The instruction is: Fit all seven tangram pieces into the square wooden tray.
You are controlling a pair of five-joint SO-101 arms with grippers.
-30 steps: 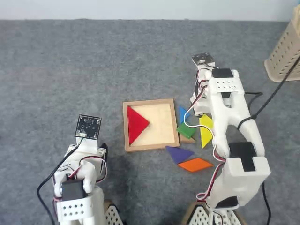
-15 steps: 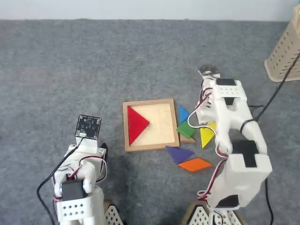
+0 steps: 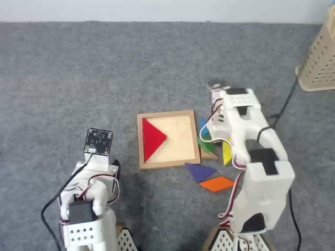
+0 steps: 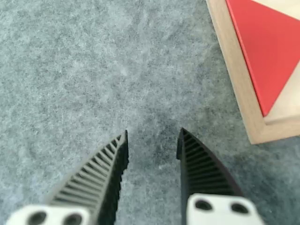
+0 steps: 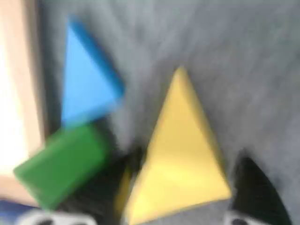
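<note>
Grey carpet (image 3: 78, 68) all over, with a pale wall strip along the far edge and a beige perforated basket (image 3: 318, 63) at the far right. Near the middle, the square wooden tray (image 3: 167, 113), lying flat. Holds one piece: a red triangle (image 3: 152, 138), long edge against the rim on the high view's left, tip toward the tray's centre. Shows pale wood across the remaining floor.

Just beside the tray's opposite rim, on the carpet: a blue triangle (image 3: 203, 125), a green square (image 3: 205, 144) at its near end, and a yellow triangle (image 3: 226, 152) next to those. Nearer the arm bases, a purple triangle (image 3: 200, 171) and an orange parallelogram (image 3: 216, 183), touching or almost so. Between green square and tray corner, a tan sliver (image 3: 209, 155), too hidden to name.

Left gripper (image 4: 152, 136): hovers low over carpet just off the tray's near corner, parted by a moderate gap, gripping nothing.

Right gripper (image 5: 187, 164): hangs over the loose pieces, spread wide, with a dark finger (image 5: 251, 183) on each side of the yellow triangle's broad end. Cannot tell whether either touches it.
</note>
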